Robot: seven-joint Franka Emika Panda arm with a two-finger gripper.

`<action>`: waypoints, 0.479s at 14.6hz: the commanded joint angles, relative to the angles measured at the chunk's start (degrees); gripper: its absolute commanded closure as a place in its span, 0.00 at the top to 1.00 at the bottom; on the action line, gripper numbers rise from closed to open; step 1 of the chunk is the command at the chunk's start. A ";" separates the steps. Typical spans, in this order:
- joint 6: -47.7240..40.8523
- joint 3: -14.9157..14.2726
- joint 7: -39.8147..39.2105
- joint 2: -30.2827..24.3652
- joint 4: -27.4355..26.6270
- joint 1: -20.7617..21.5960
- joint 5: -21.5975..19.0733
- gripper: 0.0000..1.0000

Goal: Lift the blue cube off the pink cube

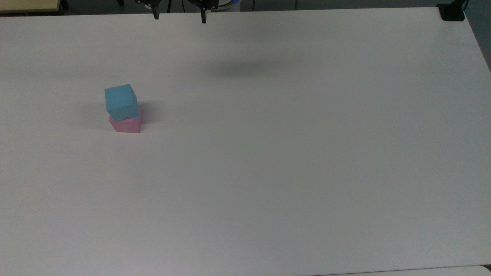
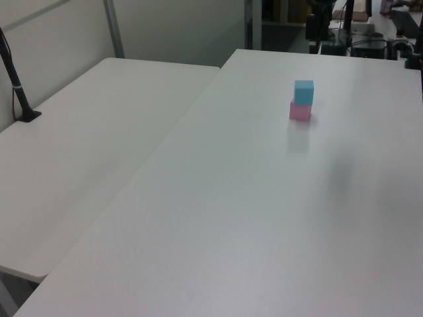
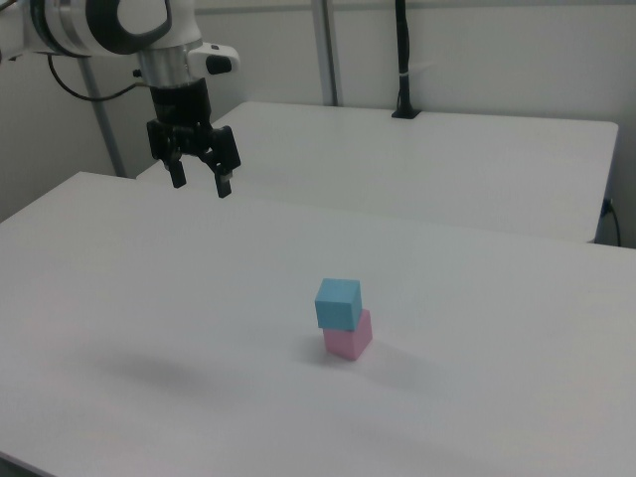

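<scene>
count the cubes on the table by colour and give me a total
blue cube: 1, stacked on the pink one
pink cube: 1, resting on the table
total: 2 cubes

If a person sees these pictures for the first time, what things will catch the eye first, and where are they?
The eye goes first to the blue cube stacked on the pink cube, a little askew, the only colour on the white table. Next comes the gripper, open and empty, hanging high above the table towards the right view's upper left, well apart from the stack.
</scene>
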State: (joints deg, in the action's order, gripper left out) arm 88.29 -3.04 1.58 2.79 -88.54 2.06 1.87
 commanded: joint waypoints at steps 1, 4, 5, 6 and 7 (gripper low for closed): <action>0.23 0.66 -3.64 -0.68 -1.19 -0.21 0.33 1.00; 0.13 0.66 -3.69 -0.85 -1.19 -0.39 0.32 1.00; 0.13 0.66 -3.69 -0.94 -1.19 -0.65 0.32 1.00; 0.13 0.66 -3.69 -0.94 -1.11 -0.74 0.32 1.00; 0.13 0.66 -3.69 -0.94 -1.11 -0.74 0.32 1.00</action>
State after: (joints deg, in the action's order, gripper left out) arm 88.29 -2.89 -0.92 2.79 -88.74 2.01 1.87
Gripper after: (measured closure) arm 0.000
